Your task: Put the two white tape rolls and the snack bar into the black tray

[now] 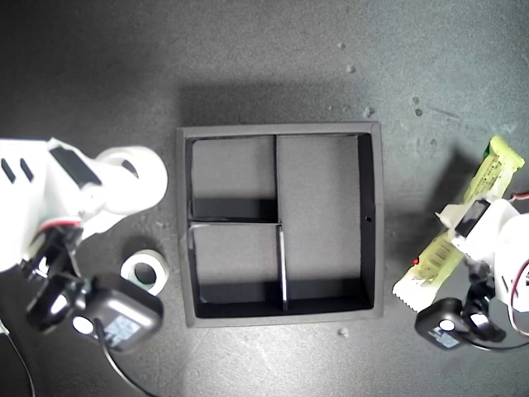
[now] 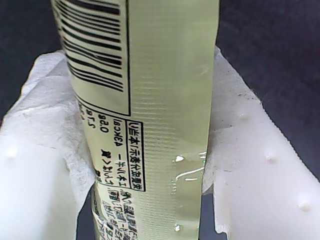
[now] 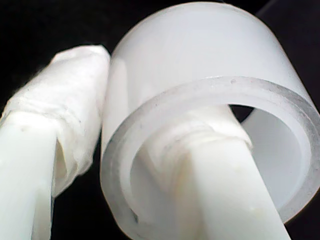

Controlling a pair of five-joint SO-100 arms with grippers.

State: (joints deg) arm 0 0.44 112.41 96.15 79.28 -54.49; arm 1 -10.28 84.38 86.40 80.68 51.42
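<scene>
The snack bar (image 1: 436,258), pale yellow-green with a barcode, lies slantwise at the exterior view's right, outside the black tray (image 1: 372,217). My first gripper (image 1: 464,218) is shut across its middle, and padded white fingers (image 2: 250,165) press both sides of the snack bar (image 2: 165,100). At the exterior view's left, my second gripper (image 1: 114,180) is shut on the wall of the larger white tape roll (image 1: 139,169). One finger (image 3: 220,170) is inside the tape roll (image 3: 210,50) and the other finger (image 3: 60,125) is outside. The smaller tape roll (image 1: 145,270) lies flat beside the tray. All tray compartments hold nothing.
Black camera housings (image 1: 120,318) (image 1: 446,325) and cables hang from both arms near the lower edge of the exterior view. The dark table (image 1: 273,66) carries a few pale specks (image 1: 350,69) beyond the tray.
</scene>
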